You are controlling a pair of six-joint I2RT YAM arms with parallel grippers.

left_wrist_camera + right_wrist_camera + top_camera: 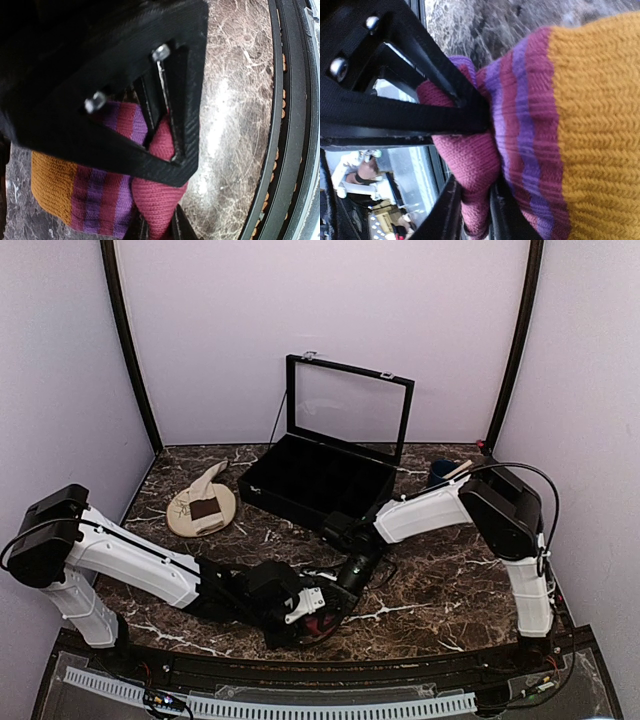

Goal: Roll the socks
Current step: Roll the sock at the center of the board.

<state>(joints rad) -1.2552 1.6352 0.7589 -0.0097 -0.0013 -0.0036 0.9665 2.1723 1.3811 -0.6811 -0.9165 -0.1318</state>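
Observation:
The magenta-pink sock (160, 195) with purple stripes and an orange end (50, 187) lies bunched on the marble near the table's front edge (322, 624). My left gripper (159, 227) is shut on a fold of its magenta fabric. From the other side my right gripper (475, 210) pinches a magenta fold of the same sock (470, 155), next to the striped and orange part (595, 130). In the top view both grippers, left (305, 608) and right (345, 592), meet over it. The cream-beige sock (207, 483) with a dark brown band lies across the plate at back left.
A round beige plate (178, 521) sits at the back left. A black box (300, 485) with a raised glass lid (350, 410) stands at the back centre. A blue object (440, 473) is at the back right. The table's front rail (280, 125) runs close to the sock.

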